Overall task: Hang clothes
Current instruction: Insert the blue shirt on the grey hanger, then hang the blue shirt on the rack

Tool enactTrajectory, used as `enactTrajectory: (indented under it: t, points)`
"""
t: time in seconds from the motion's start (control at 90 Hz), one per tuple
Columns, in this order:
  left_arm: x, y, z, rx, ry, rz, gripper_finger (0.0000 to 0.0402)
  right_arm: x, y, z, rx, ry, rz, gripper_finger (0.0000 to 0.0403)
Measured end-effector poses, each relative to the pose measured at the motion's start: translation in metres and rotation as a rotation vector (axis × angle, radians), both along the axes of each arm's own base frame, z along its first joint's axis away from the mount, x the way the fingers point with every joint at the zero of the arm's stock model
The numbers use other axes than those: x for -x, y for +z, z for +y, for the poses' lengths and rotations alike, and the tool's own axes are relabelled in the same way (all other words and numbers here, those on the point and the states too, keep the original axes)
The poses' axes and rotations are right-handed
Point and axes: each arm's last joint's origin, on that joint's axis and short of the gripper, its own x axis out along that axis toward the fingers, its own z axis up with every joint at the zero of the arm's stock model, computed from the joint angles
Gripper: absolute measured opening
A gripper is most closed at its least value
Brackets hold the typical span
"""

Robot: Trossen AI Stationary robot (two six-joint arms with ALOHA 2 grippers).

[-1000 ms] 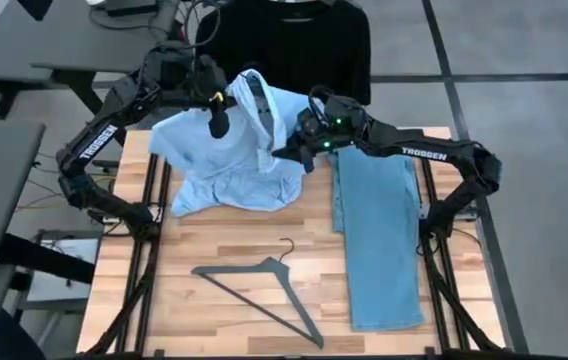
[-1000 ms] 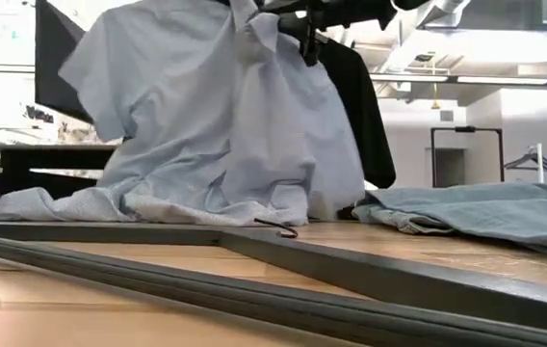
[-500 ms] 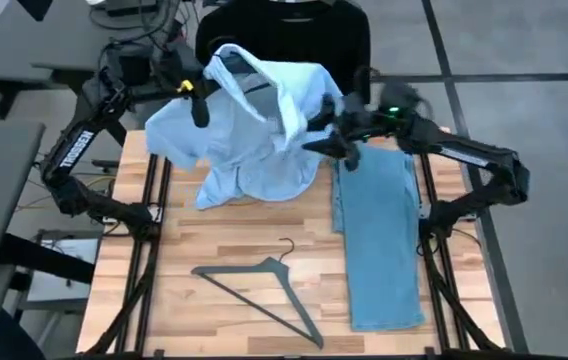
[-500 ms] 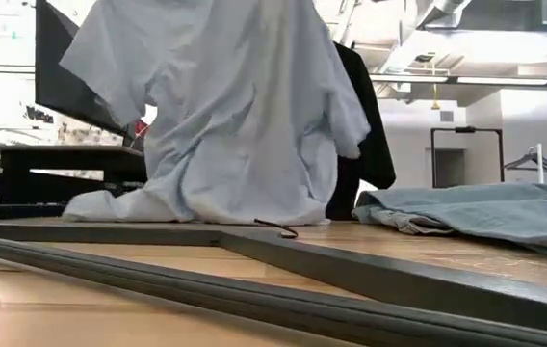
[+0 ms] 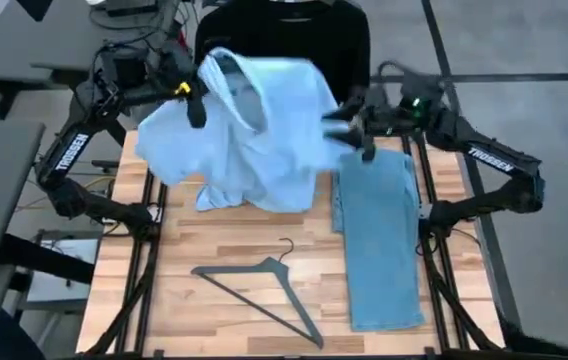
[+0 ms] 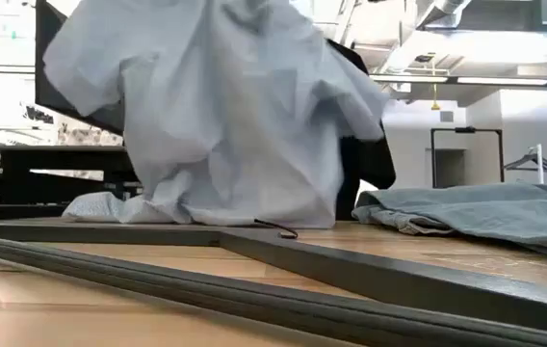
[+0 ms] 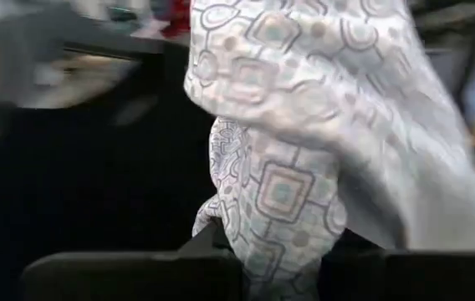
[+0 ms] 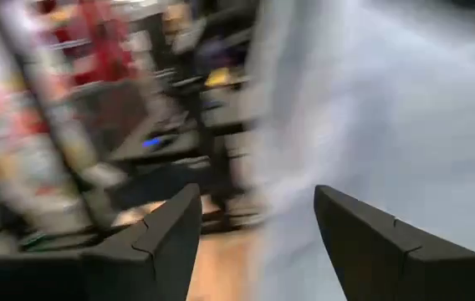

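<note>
Up high, left pincer gripping button shirt w/ arm raised, right pincer wide, empty beside it.

The wooden bench stands on a grey floor with dark seam lines; behind it, white ceiling beams, a white wall, dark desks

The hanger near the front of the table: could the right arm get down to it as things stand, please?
Probably yes. The hanger lies alone on bare wood, nothing on it. The right gripper is open, empty beside the shirt, so it seems free to go. The left gripper holds the shirt.
</note>
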Motion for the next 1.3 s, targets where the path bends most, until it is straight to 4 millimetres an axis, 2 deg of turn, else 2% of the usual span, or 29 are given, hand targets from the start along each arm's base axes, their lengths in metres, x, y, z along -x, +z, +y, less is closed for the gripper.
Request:
enactTrajectory:
  t: [0.089,0.2,0.256,0.422,0.889,1.189,1.3]
  points:
    - [-0.002,0.0,-0.002,0.001,-0.099,-0.01,0.0018,-0.005,-0.004,0.006,0.068,-0.039,0.017,0.0217]
    - [-0.005,-0.003,-0.007,0.058,-0.294,-0.005,0.0018,0.004,0.006,-0.003,0.129,-0.173,-0.014,0.0217]
    - [-0.005,-0.006,-0.009,0.093,-0.338,0.006,0.0018,0.009,0.013,-0.009,0.133,-0.204,-0.023,0.0217]
    - [-0.007,-0.013,-0.009,0.158,-0.34,0.056,0.0018,0.015,0.024,-0.017,0.156,-0.235,-0.038,0.0217]
    - [-0.015,-0.02,-0.017,0.181,-0.394,0.093,0.0018,-0.034,-0.018,-0.036,0.136,-0.198,0.117,0.0211]
    - [-0.015,-0.023,-0.019,0.198,-0.404,0.122,0.0018,-0.023,-0.005,-0.042,0.165,-0.239,0.043,0.018]
    - [-0.015,-0.021,-0.019,0.178,-0.407,0.11,0.0018,-0.026,-0.01,-0.041,0.122,-0.216,0.08,0.0178]
